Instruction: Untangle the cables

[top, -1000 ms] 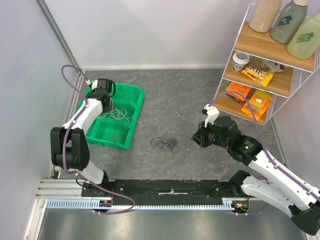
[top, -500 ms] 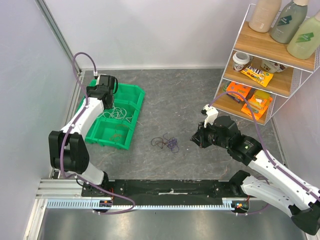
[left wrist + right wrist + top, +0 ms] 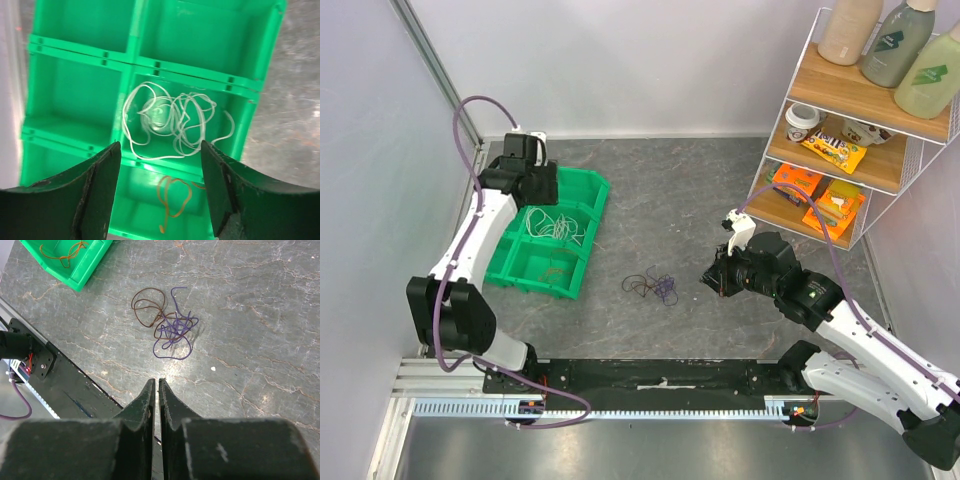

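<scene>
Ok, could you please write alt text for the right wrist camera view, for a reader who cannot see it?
A small tangle of purple and brown cables lies loose on the grey marbled table, ahead of the right gripper, whose fingers are shut and hold nothing. A corner of a green bin holding an orange cable shows at the upper left.

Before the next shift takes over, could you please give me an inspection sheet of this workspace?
Surface: grey marbled table.
Job's things: purple and brown cables tangled on the table; white cable and orange cable in separate green bin compartments.
Clutter: nothing seen.
Grippers: left gripper open above the bin; right gripper shut, empty, above the table.
Cables: mauve hoses along both arms.
Surroundings: wire shelf with bottles and snacks, right side.
</scene>
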Available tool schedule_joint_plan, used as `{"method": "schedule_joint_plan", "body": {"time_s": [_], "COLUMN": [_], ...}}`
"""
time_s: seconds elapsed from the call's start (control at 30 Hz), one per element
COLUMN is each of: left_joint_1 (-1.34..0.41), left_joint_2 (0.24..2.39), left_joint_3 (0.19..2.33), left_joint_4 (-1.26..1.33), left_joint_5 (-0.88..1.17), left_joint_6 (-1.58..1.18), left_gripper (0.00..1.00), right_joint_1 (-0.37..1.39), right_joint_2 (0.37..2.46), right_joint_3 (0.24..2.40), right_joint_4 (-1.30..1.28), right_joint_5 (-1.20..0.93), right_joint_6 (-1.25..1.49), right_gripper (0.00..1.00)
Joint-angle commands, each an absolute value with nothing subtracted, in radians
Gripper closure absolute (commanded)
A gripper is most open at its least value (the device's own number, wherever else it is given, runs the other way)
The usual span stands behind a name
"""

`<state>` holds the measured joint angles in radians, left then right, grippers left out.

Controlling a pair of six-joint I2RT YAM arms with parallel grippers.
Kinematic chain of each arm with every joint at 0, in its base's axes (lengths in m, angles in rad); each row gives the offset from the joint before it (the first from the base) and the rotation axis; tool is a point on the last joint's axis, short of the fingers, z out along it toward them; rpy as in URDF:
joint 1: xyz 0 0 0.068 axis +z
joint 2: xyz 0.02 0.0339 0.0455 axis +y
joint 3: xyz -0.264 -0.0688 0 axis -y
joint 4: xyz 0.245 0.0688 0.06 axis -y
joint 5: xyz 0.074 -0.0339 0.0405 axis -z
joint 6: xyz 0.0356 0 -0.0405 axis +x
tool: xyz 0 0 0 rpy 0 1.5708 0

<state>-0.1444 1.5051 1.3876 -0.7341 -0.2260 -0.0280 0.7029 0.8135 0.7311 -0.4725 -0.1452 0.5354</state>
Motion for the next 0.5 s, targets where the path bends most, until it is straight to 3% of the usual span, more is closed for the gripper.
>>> {"method": "schedule_joint_plan", "body": {"time_s": [0.0, 0.13, 0.23, 0.33, 0.47], "left_joint_1": [-0.062, -0.012, 0.029, 0.026, -0.108], "left_joint_2": [1.525, 1.503, 1.476, 1.505, 1.482], "left_joint_3": [1.411, 1.365, 1.321, 1.307, 1.255], "left_joint_4": [-0.801, -0.761, -0.686, -0.657, -0.608], "left_joint_5": [-0.014, -0.026, 0.078, 0.26, 0.273], "left_joint_6": [-0.219, -0.362, -0.434, -0.445, -0.445], "left_gripper": [0.34, 0.31, 0.3, 0.44, 0.42], "right_joint_1": [0.701, 0.701, 0.701, 0.701, 0.701], "right_joint_2": [0.808, 0.795, 0.798, 0.802, 0.822], "right_joint_3": [0.752, 0.746, 0.746, 0.747, 0.738], "right_joint_4": [-0.459, -0.46, -0.465, -0.466, -0.463], "right_joint_5": [-0.153, -0.144, -0.144, -0.147, -0.153], "right_joint_6": [0.54, 0.541, 0.541, 0.534, 0.522], "right_gripper": [0.88, 0.88, 0.88, 0.88, 0.87]}}
